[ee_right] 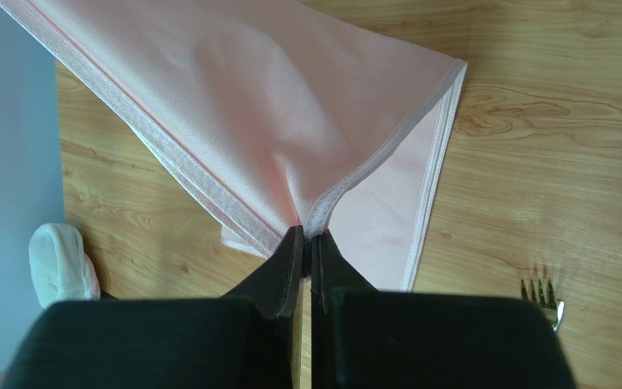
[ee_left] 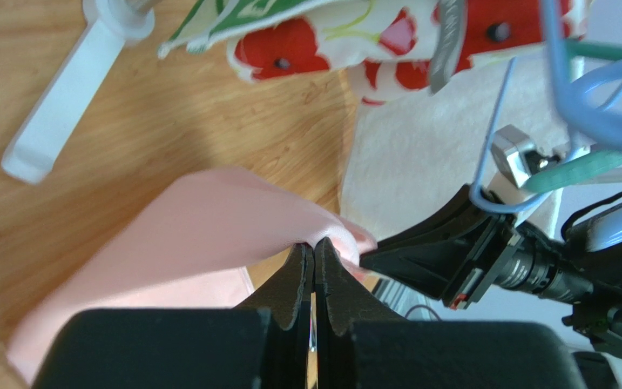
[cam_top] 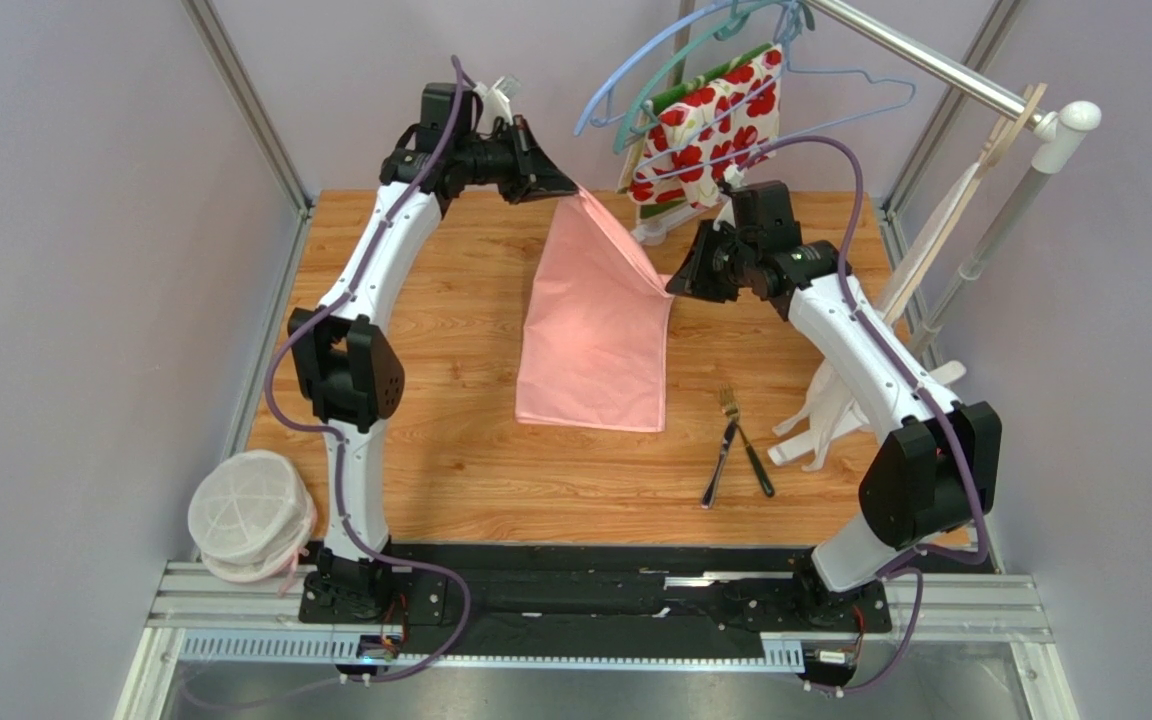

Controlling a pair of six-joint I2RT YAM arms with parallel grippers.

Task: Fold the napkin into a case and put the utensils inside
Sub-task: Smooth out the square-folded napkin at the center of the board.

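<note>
Left gripper (cam_top: 579, 191) and right gripper (cam_top: 671, 285) each clamp a napkin (cam_top: 597, 323) corner above the bench; a thin pinch may slip and skew the fold.

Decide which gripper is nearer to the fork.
Right. The right gripper, pinching the napkin's right corner, is up the table from the fork; the left gripper pinches the far corner, across the napkin.

Floral cloth (cam_top: 717, 128) hung at back, wht bundle (cam_top: 249, 515) front-L corner
</note>
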